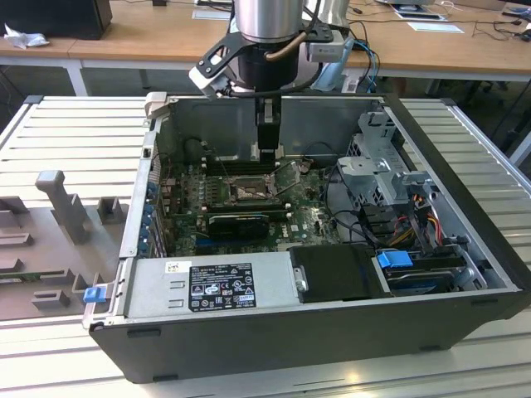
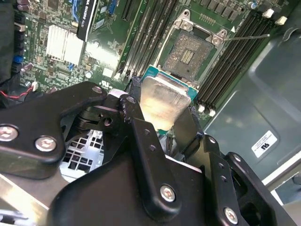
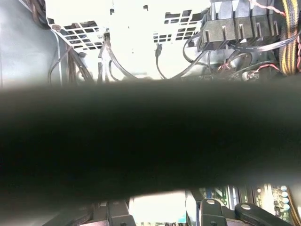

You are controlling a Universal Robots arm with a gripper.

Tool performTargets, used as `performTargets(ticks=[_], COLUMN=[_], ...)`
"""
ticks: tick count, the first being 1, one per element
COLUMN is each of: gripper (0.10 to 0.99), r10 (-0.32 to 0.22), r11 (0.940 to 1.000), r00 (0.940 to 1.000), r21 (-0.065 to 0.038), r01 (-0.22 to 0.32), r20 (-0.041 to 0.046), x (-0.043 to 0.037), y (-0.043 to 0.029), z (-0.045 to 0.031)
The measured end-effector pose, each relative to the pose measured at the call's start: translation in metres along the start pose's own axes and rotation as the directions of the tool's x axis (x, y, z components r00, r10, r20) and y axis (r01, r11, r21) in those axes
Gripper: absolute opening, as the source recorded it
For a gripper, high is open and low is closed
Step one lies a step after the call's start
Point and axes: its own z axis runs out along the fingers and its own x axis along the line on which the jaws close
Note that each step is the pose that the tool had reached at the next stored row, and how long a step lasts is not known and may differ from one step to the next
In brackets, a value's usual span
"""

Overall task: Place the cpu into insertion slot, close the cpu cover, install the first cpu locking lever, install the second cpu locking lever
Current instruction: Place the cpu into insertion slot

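The pincer [image 2: 162, 114] grips the cpu [image 2: 164, 94] by two opposite edges, near the open insertion slot [image 2: 188, 54], dark centre showing, on the green motherboard [image 2: 106, 52].

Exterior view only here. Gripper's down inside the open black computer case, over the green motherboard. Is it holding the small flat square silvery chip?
Observer: Yes. In the second wrist view the gripper is shut on the cpu, a small flat square chip with a pale silvery metal top.
Operator: Seated?
Observer: No. The insertion slot, a square socket with dark centre and silvery rim, lies uncovered and empty beyond the chip.
Operator: Levers?
Observer: One thin silvery wire lever sticks out from a socket corner, away from the opening.
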Motion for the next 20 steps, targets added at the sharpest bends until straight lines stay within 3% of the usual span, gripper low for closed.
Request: performTargets(ticks=[6, 20], gripper=[0.525, 0.525], r10=[-0.05, -0.05], r11=[0.9988, 0.9987], r00=[0.9987, 0.9987], r21=[0.002, 0.003], r01=[0.05, 0.05], r20=[-0.0053, -0.0054], x=[-0.0003, -0.0007], y=[-0.0015, -0.0026], z=[0.0102, 0.0249])
